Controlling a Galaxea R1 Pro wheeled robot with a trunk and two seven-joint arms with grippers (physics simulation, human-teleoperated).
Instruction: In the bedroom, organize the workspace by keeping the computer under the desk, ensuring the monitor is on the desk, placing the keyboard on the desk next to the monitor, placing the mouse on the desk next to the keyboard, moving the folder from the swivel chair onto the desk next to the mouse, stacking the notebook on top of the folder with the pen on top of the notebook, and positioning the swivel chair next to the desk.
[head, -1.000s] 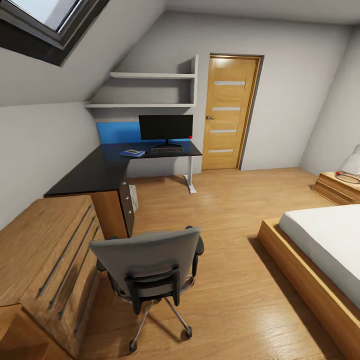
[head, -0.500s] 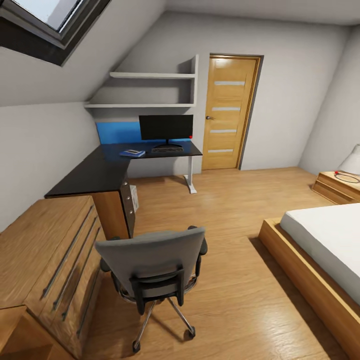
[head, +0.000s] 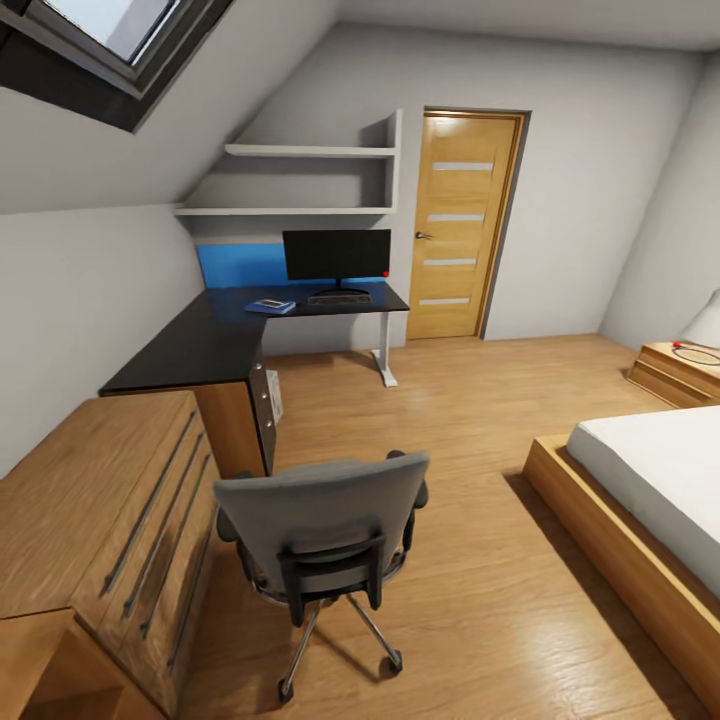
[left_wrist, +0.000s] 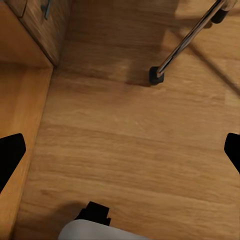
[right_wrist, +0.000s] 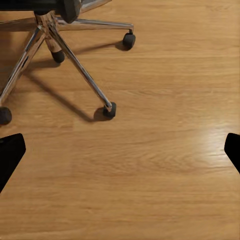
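Note:
The grey swivel chair (head: 325, 520) stands on the floor in the head view, its back toward me, well short of the black L-shaped desk (head: 195, 345). At the desk's far end stand the monitor (head: 337, 255) and, in front of it, the keyboard (head: 338, 297). To their left lies the blue folder (head: 270, 307) with the small grey notebook (head: 267, 303) on it. The white computer (head: 273, 394) peeks out under the desk. Mouse and pen are too small to make out. My left gripper (left_wrist: 121, 152) and right gripper (right_wrist: 121, 150) hang open over bare floor near the chair's chrome base (right_wrist: 50, 40).
A light wood drawer cabinet (head: 90, 520) fills the near left, beside the chair. A bed (head: 650, 500) on a wooden frame lies at the right, with a nightstand (head: 680, 370) behind it. A wooden door (head: 458, 225) is at the back. Open floor runs between chair, desk and bed.
The whole picture has slid slightly right, near things most, so the camera has moved. The chair now shows further right in view. Nothing else differs.

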